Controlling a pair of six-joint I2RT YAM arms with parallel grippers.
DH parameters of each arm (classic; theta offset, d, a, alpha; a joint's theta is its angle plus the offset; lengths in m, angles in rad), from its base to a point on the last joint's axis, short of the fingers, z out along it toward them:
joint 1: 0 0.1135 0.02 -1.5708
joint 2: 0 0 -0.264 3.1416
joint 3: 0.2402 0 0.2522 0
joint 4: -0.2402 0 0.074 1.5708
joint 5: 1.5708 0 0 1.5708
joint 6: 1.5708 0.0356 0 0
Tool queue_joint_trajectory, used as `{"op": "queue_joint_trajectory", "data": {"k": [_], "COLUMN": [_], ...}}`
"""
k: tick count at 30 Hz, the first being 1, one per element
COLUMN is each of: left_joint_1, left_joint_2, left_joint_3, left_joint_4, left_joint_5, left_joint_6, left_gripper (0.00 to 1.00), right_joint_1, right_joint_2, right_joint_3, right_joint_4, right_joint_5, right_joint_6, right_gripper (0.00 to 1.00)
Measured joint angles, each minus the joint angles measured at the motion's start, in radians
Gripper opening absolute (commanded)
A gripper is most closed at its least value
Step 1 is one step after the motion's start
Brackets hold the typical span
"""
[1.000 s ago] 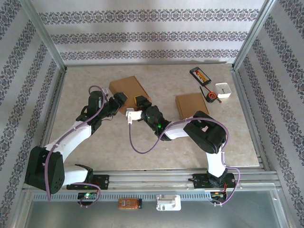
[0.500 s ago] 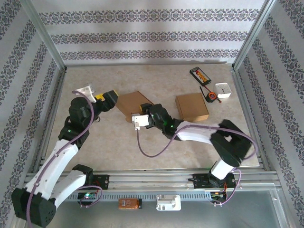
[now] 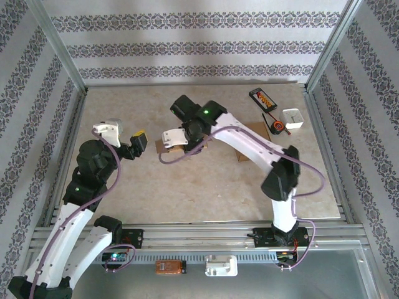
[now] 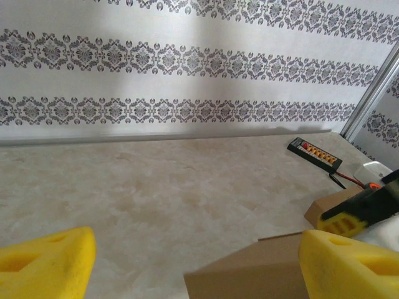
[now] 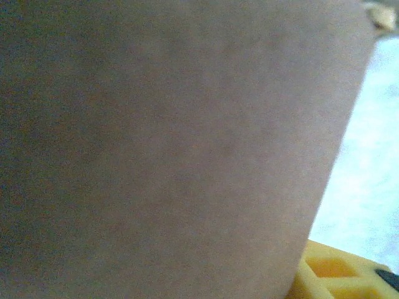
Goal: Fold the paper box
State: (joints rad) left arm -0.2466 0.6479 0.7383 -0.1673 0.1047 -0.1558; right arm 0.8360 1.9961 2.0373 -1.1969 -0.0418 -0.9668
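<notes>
The paper box (image 3: 161,147) lies on the desk (image 3: 206,193) a little left of centre, most of it under the right hand (image 3: 177,143), which reaches across from the right side and moves above it. In the right wrist view brown card sits very close to the lens with one yellow finger (image 5: 330,274) at its lower corner, so I cannot tell whether that hand is clamped on a panel or only close to it. The left hand (image 3: 138,143) is released, its fingers spread wide with nothing between them, high above the desk to the left of the box and pointing towards the back wall. To fold well, I would judge that the right hand should pin the card along its crease while the left comes in low and level to brace or push the free panel, slowly enough that the light box does not skate. There is plenty of bare desk to the left and toward the near edge, and the back wall (image 3: 199,50) is well apart. The right side is tighter: a second cardboard piece (image 3: 240,156) lies under the right forearm, with a black tester (image 3: 263,98) and white tub (image 3: 293,118) beyond it, and the purple cable (image 3: 163,159) loops just beside the box, where it might snag
</notes>
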Motion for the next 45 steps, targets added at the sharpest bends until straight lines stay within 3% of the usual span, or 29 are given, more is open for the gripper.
{"op": "queue_joint_trajectory", "data": {"k": [4, 11, 20, 31, 37, 41, 45], "left_joint_1": [0.0, 0.0, 0.0, 0.0, 0.0, 0.0, 0.0], "left_joint_2": [-0.018, -0.035, -0.028, -0.004, 0.025, 0.064, 0.128], "left_joint_3": [-0.002, -0.011, -0.048, -0.056, -0.056, -0.056, -0.056], "left_joint_4": [-0.013, -0.029, -0.018, 0.012, 0.005, 0.001, 0.002], "left_joint_5": [0.014, 0.025, 0.045, 0.099, 0.124, 0.15, 0.169], "left_joint_6": [0.011, 0.01, -0.025, -0.063, -0.095, -0.16, -0.237], "left_gripper": [0.85, 0.86, 0.86, 0.86, 0.84, 0.83, 0.83], "right_joint_1": [0.0, -0.002, -0.014, -0.103, -0.161, -0.196, -0.241], "right_joint_2": [0.198, 0.379, 0.396, 0.323, 0.19, 0.013, -0.156], "right_joint_3": [0.233, 0.474, 0.507, 0.496, 0.37, 0.081, -0.212], "right_joint_4": [-0.201, -0.311, -0.295, -0.165, -0.023, 0.149, 0.343], "right_joint_5": [-0.008, -0.02, -0.036, -0.237, -0.307, -0.319, -0.321], "right_joint_6": [0.039, 0.13, 0.224, 0.431, 0.661, 0.843, 1.035], "right_gripper": [0.54, 0.64, 0.73, 0.79, 0.79, 0.92, 0.93]}}
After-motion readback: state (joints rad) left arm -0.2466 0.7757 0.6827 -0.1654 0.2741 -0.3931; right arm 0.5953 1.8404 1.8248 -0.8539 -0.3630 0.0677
